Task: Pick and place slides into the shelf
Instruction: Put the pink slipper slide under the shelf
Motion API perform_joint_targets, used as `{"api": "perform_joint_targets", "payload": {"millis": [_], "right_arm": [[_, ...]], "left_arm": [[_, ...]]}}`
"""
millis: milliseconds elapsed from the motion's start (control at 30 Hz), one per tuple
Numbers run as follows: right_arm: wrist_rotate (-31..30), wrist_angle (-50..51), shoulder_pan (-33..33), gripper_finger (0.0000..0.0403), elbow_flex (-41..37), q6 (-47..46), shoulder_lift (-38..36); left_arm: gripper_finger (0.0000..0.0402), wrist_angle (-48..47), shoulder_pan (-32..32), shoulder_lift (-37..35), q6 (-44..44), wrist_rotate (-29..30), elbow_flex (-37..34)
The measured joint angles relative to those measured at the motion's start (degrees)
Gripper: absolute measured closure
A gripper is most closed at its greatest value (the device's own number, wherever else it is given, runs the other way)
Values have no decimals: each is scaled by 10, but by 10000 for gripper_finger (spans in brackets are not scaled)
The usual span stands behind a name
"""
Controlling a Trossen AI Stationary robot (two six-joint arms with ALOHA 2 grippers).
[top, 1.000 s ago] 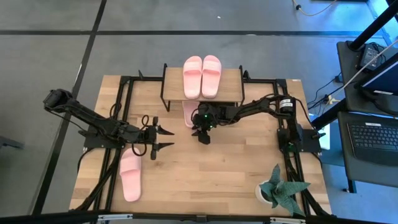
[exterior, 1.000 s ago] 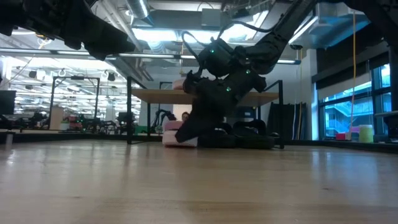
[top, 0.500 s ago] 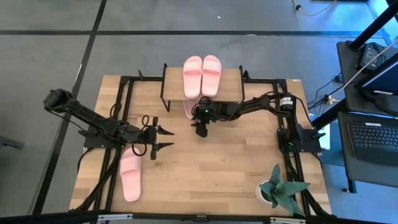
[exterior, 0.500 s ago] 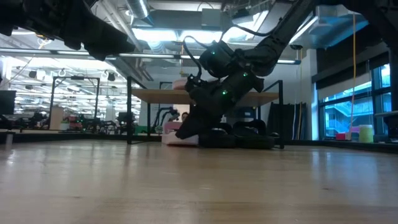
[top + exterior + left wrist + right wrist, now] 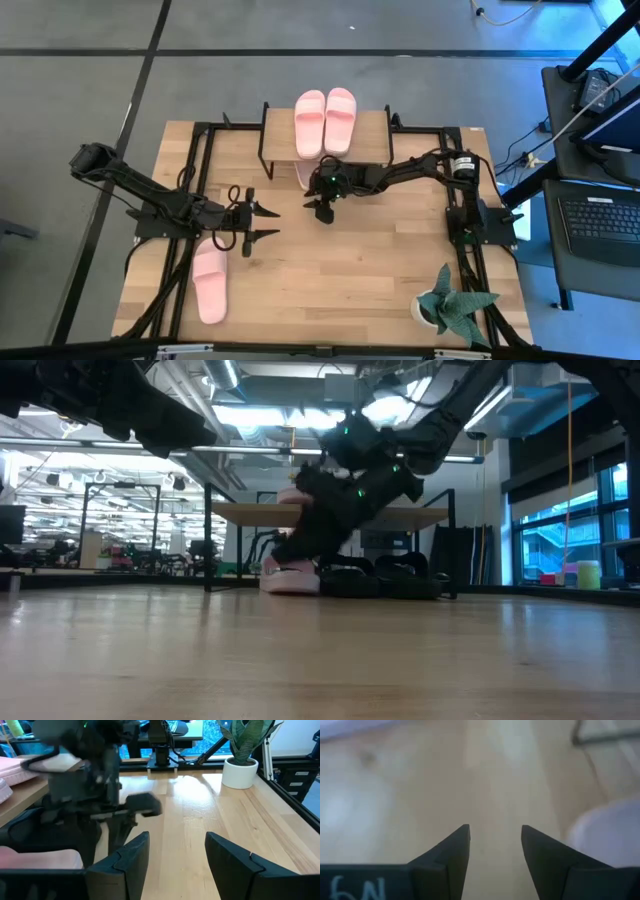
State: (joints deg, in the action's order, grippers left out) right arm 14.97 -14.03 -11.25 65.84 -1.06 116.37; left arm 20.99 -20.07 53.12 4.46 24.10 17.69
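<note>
The shelf (image 5: 370, 135) stands at the table's far middle, with a pair of light pink slides (image 5: 325, 122) on its top board. Another pink slide (image 5: 303, 176) sticks out from under that board; in the low view this slide (image 5: 290, 576) lies beside the black slides (image 5: 385, 578) on the lower level. One more pink slide (image 5: 210, 283) lies flat near the table's left front. My right gripper (image 5: 319, 210) is open, just in front of the shelf and above the wood, right gripper (image 5: 495, 840). My left gripper (image 5: 268, 222) is open, hovering left of centre, left gripper (image 5: 177, 851).
A potted plant (image 5: 447, 305) stands at the near right corner, plant (image 5: 241, 755). Black frame rails (image 5: 195, 190) run along both sides of the table. Bare wood (image 5: 350, 270) lies between the grippers and the near edge.
My right gripper has risen off the table in front of the shelf and tipped, its wrist moving slightly toward the shelf. The pink slide under the top board now shows less past the shelf's front edge than a second ago.
</note>
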Motion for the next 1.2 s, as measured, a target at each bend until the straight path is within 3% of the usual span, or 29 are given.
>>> {"api": "perform_joint_targets", "payload": {"millis": [133,400,633,767,900,1200], "right_arm": [[2,-5,16,223,1,6,-28],[1,94,45,223,-6,60,-143],[-81,133,68,223,-96,58,-290],[-138,93,86,223,-184,29,-385],[-144,33,110,223,-260,3,-448],[-145,-70,130,223,-347,0,-494]], "left_arm": [[217,0,-2,0,0,0,0],[217,0,-31,0,0,-3,0],[217,2,-62,0,0,-8,0],[217,5,-77,0,7,-11,0],[217,5,-84,0,16,-11,0],[217,5,-94,0,14,-11,0]]}}
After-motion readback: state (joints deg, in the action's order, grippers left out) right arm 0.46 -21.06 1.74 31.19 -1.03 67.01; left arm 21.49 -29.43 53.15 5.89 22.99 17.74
